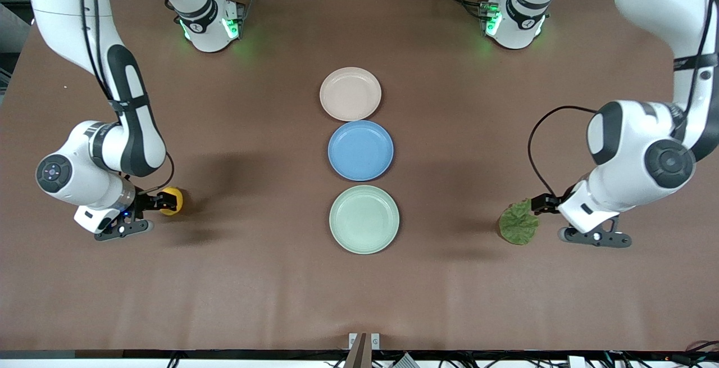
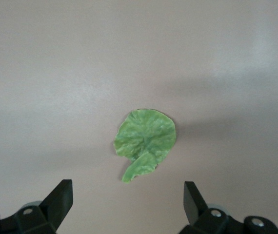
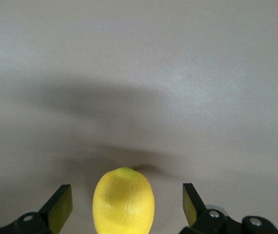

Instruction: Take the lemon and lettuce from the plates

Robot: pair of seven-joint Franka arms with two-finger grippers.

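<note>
Front camera: high, facing both arm bases, whole table (image 1: 236,278) in frame. Left wrist camera looks down close past its fingertips (image 2: 61,197) onto the lettuce (image 2: 146,141); right wrist camera likewise onto the lemon (image 3: 123,201). Both items also show from the front.

The yellow lemon (image 1: 171,200) and crinkled green lettuce (image 1: 518,223) lie on bare table — beige plate (image 1: 350,94) and mint plate (image 1: 364,219) empty.

Left gripper (image 2: 128,207) and right gripper (image 3: 128,204) both above the table, the right one lower, jaws spread wide, apparently gripping nothing.
</note>
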